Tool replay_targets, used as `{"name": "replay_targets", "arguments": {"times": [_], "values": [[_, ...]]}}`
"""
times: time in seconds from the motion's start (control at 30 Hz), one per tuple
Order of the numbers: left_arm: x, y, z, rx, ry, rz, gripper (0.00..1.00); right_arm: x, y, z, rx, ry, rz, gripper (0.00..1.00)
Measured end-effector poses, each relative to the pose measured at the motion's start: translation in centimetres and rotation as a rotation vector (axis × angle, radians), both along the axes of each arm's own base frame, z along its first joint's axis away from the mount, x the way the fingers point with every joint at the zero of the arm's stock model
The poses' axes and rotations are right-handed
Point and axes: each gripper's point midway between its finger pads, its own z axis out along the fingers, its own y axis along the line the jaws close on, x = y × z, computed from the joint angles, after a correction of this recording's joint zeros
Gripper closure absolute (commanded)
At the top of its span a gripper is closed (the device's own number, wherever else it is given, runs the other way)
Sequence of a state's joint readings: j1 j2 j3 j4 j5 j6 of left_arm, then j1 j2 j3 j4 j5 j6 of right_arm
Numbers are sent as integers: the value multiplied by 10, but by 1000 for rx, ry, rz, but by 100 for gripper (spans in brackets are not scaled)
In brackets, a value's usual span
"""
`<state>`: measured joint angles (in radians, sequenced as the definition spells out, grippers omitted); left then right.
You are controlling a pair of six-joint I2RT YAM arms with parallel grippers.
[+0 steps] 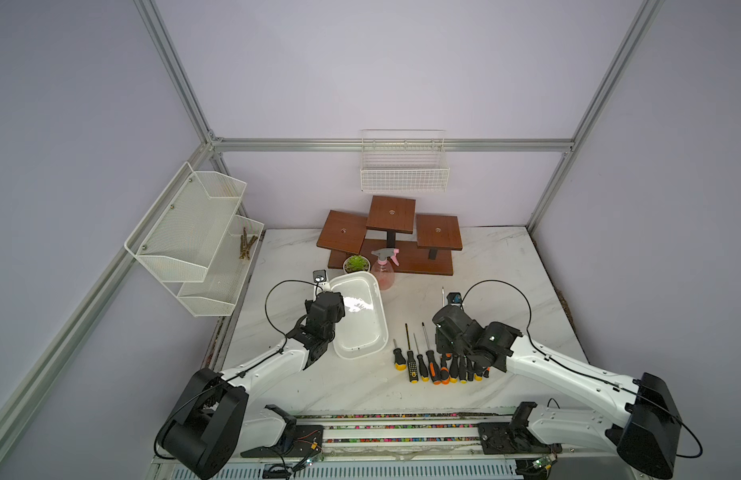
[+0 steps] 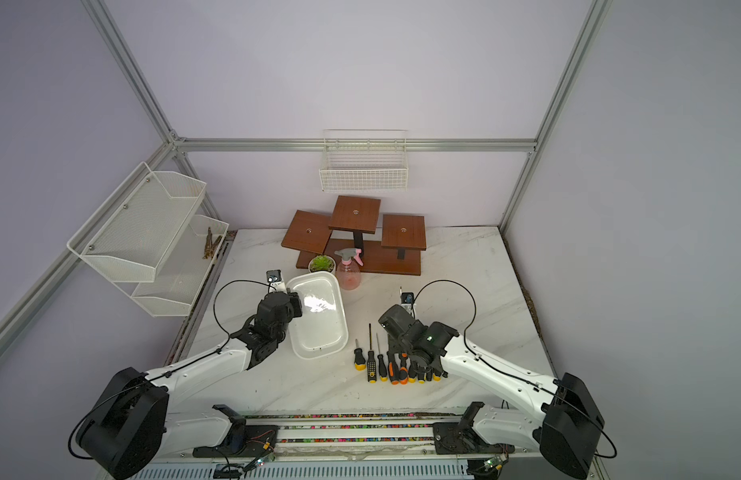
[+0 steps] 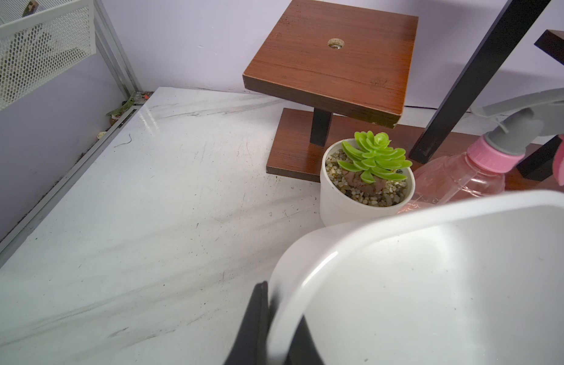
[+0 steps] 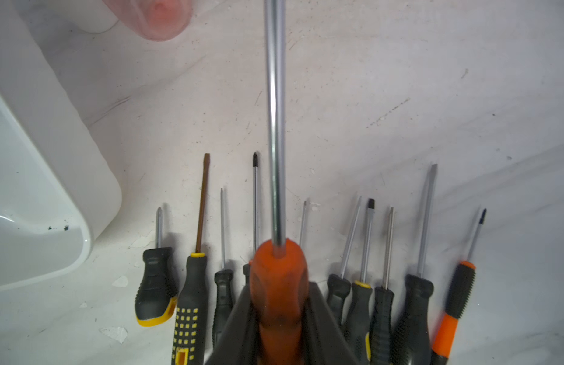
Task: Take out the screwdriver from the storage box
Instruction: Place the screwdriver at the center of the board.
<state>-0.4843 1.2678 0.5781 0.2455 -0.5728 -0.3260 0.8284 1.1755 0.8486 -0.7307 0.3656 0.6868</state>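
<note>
Right hand (image 4: 279,316) grasping screwdriver (image 4: 275,126), shaft pointing toward back wall (image 1: 402,83); left hand (image 3: 279,338) clenched on storage box (image 3: 400,215).

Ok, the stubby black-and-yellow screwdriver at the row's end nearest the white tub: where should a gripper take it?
The stubby screwdriver lies flat on the table, so I'd come from straight above and close across its fat black handle. The side toward the storage box is free; the neighbouring handle sits close.

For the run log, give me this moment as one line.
left gripper: shut on storage box rim | right gripper: shut on orange-handled screwdriver, over row of screwdrivers | storage box: no screwdriver visible inside
</note>
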Motion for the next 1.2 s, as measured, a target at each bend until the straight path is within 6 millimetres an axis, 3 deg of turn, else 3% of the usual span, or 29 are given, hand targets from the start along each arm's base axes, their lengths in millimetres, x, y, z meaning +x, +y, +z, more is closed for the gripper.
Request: {"name": "replay_targets", "arguments": {"times": [0.27, 0.43, 1.2], "values": [[1, -1, -1, -10, 3, -8, 100, -20, -36, -2, -72, 44, -87, 100], [1, -1, -1, -11, 3, -10, 100, -27, -59, -17, -136, 80, -152, 100], [1, -5, -2, -21, 9, -35, 100, -38, -111, -62, -281, 207, -367, 100]]}}
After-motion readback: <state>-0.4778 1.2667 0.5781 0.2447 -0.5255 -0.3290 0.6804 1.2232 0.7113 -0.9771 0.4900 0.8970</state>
